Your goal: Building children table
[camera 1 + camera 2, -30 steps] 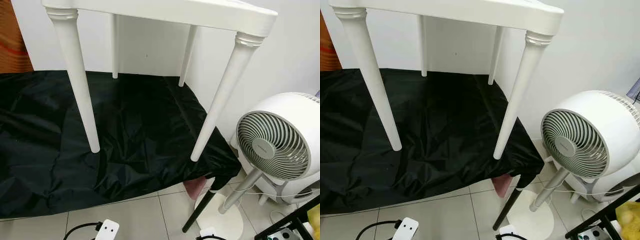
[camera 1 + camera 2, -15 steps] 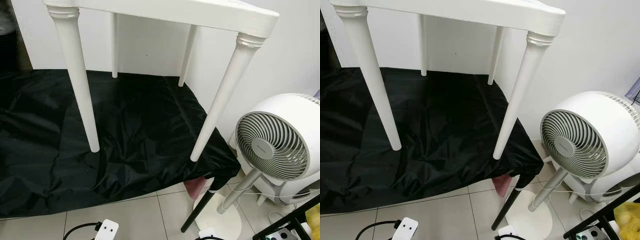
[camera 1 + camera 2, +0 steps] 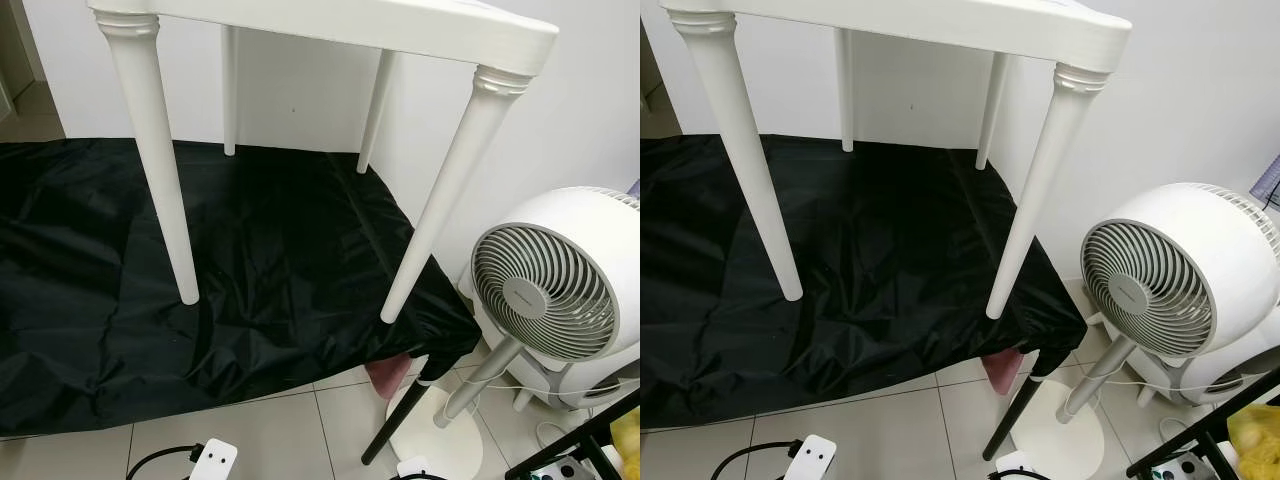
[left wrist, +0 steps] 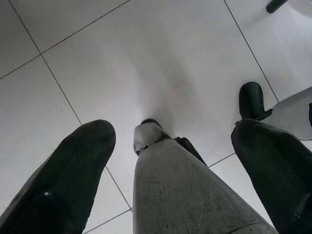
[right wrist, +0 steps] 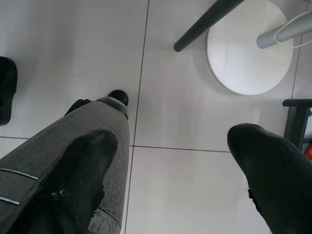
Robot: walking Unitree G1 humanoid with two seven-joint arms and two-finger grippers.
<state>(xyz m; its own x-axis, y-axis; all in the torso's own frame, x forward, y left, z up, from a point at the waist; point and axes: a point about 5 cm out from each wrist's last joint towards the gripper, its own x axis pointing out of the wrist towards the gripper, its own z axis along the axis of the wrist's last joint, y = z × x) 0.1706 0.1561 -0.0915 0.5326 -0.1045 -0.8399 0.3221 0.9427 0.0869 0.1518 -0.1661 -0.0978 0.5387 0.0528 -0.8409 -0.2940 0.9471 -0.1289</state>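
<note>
The white children's table [image 3: 400,25] stands upright on a black cloth [image 3: 280,270]. All its round legs are fitted: the near left leg [image 3: 160,180] and near right leg [image 3: 440,200] rest on the cloth, and two more stand by the wall. My left gripper [image 4: 173,130] hangs open over white floor tiles, beside my own grey leg [image 4: 175,190]. My right gripper [image 5: 174,134] also hangs open above the tiles, with nothing between its fingers.
A white pedestal fan [image 3: 545,285] with a round base [image 3: 440,440] stands right of the cloth's corner. A slanted black leg [image 3: 395,425] and something pink [image 3: 388,372] show under that corner. A white camera housing on my own arm shows in front. A black rack [image 3: 590,440] is at the far right.
An orange-brown thing at the far left edge, by the wall, has gone from view, and pale floor shows there now. The table and cloth have not moved.
</note>
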